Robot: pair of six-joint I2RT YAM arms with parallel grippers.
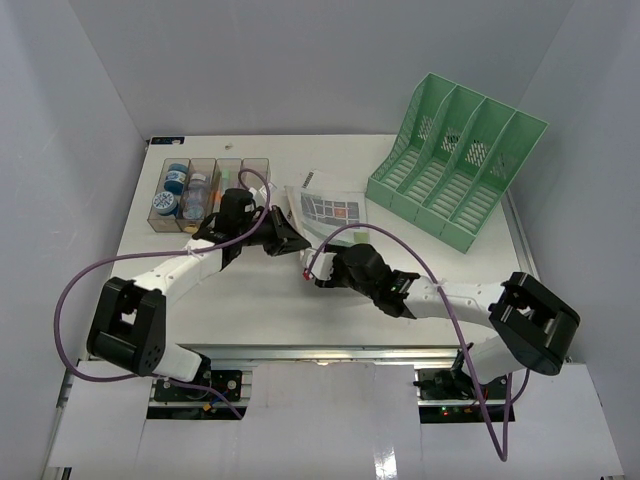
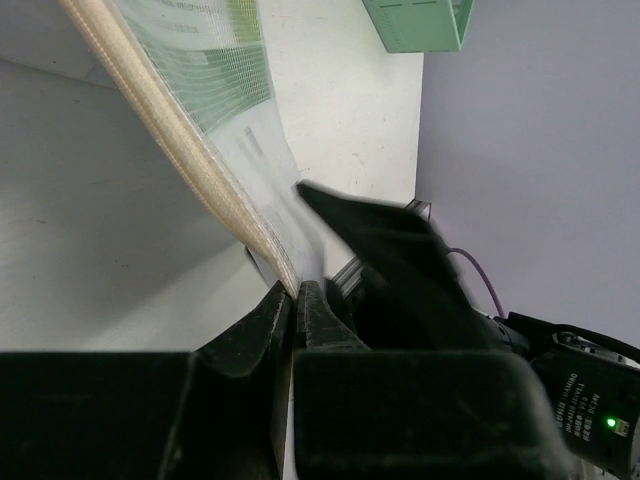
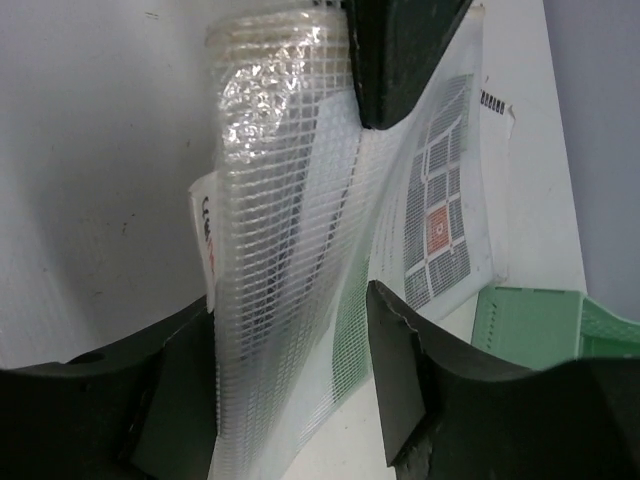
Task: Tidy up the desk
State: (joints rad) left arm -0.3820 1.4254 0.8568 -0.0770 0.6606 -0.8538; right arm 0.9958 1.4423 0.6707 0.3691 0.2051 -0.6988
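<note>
Left end effector (image 2: 297, 292): narrow, pinching the lower edge of the mesh pouch (image 2: 200, 60).
Right end effector (image 3: 290, 340): jaws partway apart, straddling the pouch's curled side; firm grip or not, cannot tell.
Counter (image 1: 280, 305): white, under both arms, with the pouch held above its middle.
Top view: green file rack (image 1: 455, 160) far right, compartment tray (image 1: 210, 160) far left.
Right wrist: printed sheet inside the pouch.

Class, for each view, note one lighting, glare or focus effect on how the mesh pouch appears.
Top external: soft, even light, with the mesh pouch small but sharp. Left wrist: the left gripper is a dark, near-featureless mass, and the pouch's near edge blurs. Right wrist: glare glints on the pouch's crinkled plastic, and the right gripper looks dim and soft-edged.
</note>
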